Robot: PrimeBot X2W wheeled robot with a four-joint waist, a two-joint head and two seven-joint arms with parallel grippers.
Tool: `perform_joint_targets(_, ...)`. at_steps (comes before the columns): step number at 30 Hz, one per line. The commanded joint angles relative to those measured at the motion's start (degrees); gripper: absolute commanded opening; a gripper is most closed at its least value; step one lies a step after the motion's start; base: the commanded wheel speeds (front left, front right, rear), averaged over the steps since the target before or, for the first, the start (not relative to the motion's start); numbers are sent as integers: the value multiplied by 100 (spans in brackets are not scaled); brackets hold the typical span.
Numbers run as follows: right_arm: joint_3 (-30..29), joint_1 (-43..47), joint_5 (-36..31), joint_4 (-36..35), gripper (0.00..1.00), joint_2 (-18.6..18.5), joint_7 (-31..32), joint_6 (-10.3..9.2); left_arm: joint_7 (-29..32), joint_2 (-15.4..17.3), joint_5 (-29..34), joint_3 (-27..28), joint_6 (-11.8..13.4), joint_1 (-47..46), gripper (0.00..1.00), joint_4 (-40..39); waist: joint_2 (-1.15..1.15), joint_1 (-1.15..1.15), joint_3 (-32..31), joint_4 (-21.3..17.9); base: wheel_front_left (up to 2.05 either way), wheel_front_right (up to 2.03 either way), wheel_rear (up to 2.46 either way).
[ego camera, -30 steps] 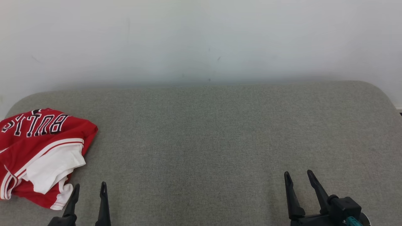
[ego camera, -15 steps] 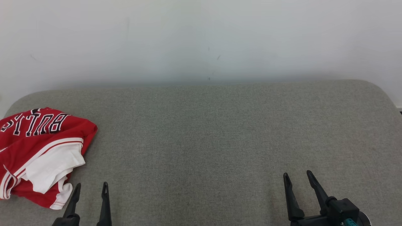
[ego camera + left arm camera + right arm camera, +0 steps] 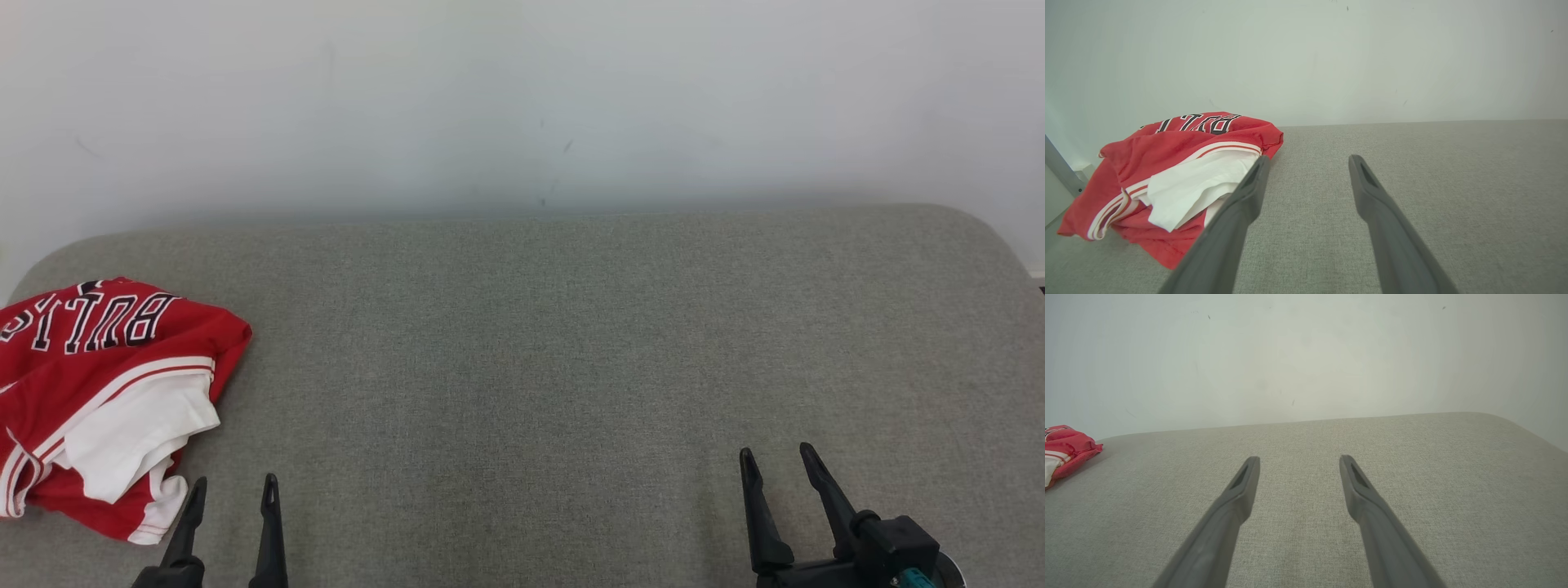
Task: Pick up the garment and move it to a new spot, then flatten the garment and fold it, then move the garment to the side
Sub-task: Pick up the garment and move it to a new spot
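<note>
Garment [image 3: 98, 359]: red jersey, white trim bands with thin red stripes, and a white panel showing on its near side. The lettering is black outlined in white; I read BULLS, upside-down from the head view. State: bunched in a loose crumpled heap, layers overlapping, not laid flat. Position: far left end of the grey fabric tabletop [image 3: 531, 367], near its rounded back corner. The frame edge cuts off its left part.

The garment [image 3: 114, 392] is bright red with a white panel, white-and-red striped trim and black letters outlined in white. The table [image 3: 531, 367] is a flecked grey weave. The wall [image 3: 522, 98] is plain off-white with a few dark specks. The left gripper [image 3: 234, 483] and right gripper [image 3: 775, 451] have black jaws; a teal fitting [image 3: 910, 578] shows at the right one's base.
</note>
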Motion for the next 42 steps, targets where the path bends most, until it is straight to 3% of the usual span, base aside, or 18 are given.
perform_joint_targets(1, -7, 24, 25, -3, 100, -8, -30, 21, -18, -19, 23, 6, -38, 68, 100, -11, 0, 0, 1, 0, 0, 0, 0)
perform_joint_targets(12, -14, 25, 48, 24, 100, -9, -30, 21, -18, -17, 15, 24, -31, 25, 100, 38, 0, 0, -3, 74, 0, 0, 0)
perform_joint_targets(18, -15, 57, 86, 33, 100, -9, -20, 21, -18, 10, 48, 39, -28, -34, 100, 73, 0, 0, -10, 304, 0, 0, 0)
perform_joint_targets(42, 78, 95, 191, 48, 100, -7, -18, 21, -18, 30, 103, 420, 37, -74, 100, 154, 0, 0, -32, 2067, 0, 0, 0)
